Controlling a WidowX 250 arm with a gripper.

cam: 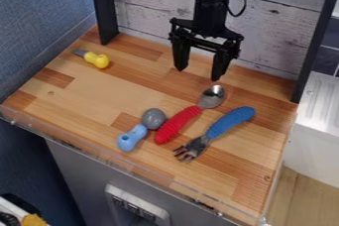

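Red-handled spoon (177, 124), laid on wooden tabletop (86, 96) between blue-handled fork (230, 122) (right) and blue-and-grey utensil (133, 137) (left), nearer than parted, empty gripper (197, 74); judged light, stiff, slick-bowled, best grasped mid-handle.

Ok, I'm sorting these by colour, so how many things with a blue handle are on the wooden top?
2: the fork, just right of the red-handled spoon in the picture, and the grey-headed piece, light blue, on that spoon's left.
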